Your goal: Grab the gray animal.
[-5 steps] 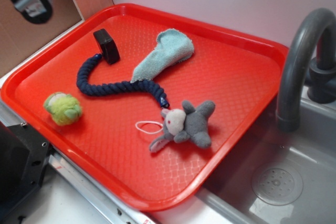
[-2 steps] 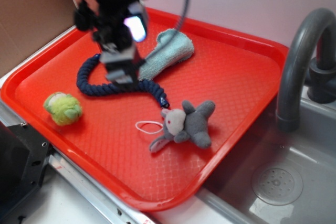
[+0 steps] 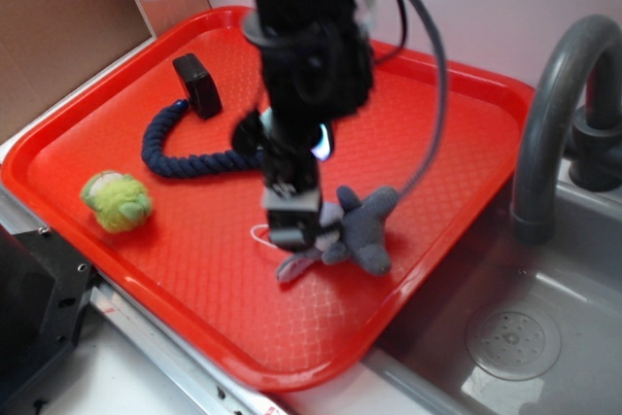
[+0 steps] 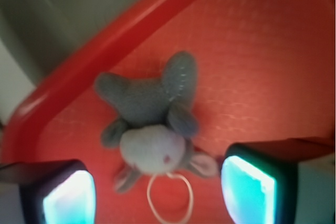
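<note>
Arm moved from upper left of the frame to frame centre, gripper (image 3: 294,230) now low over the gray animal (image 3: 362,228) and hiding its head, fingers (image 4: 249,186) spread either side, blue cloth now hidden behind arm

Setting: a toy kitchen mock-up used as a robot test station; a grey plastic faucet (image 3: 564,114) arches over a grey moulded sink (image 3: 530,337) with a drain (image 3: 512,343); a red tray (image 3: 447,75) rests on the counter (image 3: 117,371); a brown cardboard panel (image 3: 53,36) stands behind.
</note>
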Motion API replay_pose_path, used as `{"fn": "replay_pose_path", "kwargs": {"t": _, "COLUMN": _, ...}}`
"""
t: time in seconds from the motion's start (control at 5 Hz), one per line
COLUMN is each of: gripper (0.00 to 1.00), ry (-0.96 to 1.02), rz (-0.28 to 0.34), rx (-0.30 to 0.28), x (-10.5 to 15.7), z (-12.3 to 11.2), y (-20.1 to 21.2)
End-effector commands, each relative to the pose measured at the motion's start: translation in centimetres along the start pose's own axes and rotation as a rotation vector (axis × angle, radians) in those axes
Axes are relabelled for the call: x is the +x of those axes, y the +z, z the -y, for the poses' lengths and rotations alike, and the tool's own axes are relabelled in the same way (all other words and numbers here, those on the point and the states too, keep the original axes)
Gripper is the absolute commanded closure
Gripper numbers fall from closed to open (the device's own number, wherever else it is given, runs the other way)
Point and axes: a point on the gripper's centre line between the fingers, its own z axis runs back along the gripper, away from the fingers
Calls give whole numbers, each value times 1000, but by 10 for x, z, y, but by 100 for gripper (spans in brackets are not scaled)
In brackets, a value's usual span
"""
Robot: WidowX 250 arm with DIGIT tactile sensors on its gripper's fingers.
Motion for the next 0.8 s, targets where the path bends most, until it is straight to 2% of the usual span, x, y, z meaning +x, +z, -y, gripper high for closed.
{"fn": "replay_pose_path", "kwargs": {"t": 0.0, "gripper": 0, "ry": -29, "rz": -75, "rx": 63, "x": 8, "z": 16, "y": -20}}
{"fn": "replay_pose_path", "kwargs": {"t": 0.4, "gripper": 0, "ry": 40, "rz": -169, "rx": 108, "x": 6, "z": 4, "y": -34}}
{"fn": "replay_pose_path", "kwargs": {"t": 0.6, "gripper": 100, "ry": 49, "rz": -183, "rx": 104, "x": 5, "z": 2, "y": -39}}
